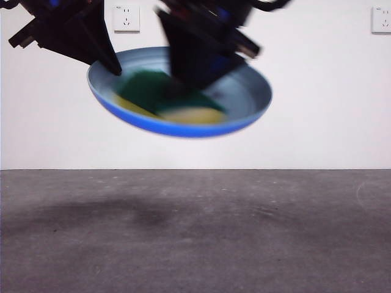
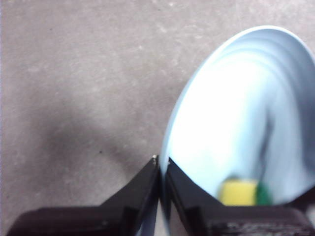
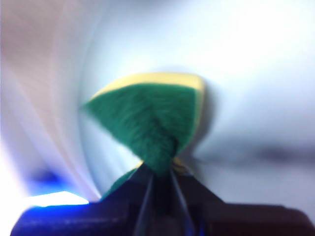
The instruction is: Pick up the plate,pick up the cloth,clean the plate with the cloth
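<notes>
Plate (image 1: 247, 101), large shallow round light blue plastic with low rim: held tilted in the air, well above my grey worktop (image 1: 195, 244). My left gripper (image 2: 161, 164) has jaws pinching its rim edge-on. Sponge (image 3: 152, 118), small yellow block with dark green scouring face, serving as the cloth: pinched in the jaws of my right gripper (image 3: 158, 174), pressed against the plate's inner surface. Risk: scrubbing pressure could lever the rim from my thin left pinch; the plate would drop.
</notes>
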Controlling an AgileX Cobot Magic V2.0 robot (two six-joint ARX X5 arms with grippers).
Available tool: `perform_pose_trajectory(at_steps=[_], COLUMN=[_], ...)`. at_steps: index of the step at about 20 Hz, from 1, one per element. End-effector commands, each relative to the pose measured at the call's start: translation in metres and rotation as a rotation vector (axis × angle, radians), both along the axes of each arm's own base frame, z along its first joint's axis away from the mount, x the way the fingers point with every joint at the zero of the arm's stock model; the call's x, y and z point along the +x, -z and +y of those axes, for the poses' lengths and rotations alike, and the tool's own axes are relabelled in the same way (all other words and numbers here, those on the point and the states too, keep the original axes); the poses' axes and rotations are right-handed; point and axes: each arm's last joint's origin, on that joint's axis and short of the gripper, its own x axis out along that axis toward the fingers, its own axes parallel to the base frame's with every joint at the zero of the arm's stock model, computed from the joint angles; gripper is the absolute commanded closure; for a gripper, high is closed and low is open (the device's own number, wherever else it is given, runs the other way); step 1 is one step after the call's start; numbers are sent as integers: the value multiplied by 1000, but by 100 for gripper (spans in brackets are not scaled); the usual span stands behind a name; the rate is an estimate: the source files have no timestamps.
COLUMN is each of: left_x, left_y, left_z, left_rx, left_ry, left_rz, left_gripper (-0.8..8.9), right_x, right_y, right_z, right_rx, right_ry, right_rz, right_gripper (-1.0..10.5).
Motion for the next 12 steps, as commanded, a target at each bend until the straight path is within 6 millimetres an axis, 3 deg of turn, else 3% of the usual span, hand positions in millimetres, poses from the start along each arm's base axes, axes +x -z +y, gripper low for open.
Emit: perform_pose_trajectory(at_steps=[1, 3, 6, 12], left_x=[-1, -3, -4, -3], left_y=[1, 2, 3, 1], left_z=[1, 1, 1, -1], left_rx=[-17, -3, -10, -47], left_ry=[-1, 4, 30, 62], left_rz=[32, 51, 71, 60], left_gripper=[822, 822, 822, 822], right_x=[9, 17, 28, 36], right_y=[3, -5, -16, -26], right_z=[-16, -21, -17, -3], right_rx=[-248, -250, -92, 300], right_ry=[180, 268, 291, 82], right_rz=[-193, -302, -354, -200], right_gripper=[959, 959, 959, 959])
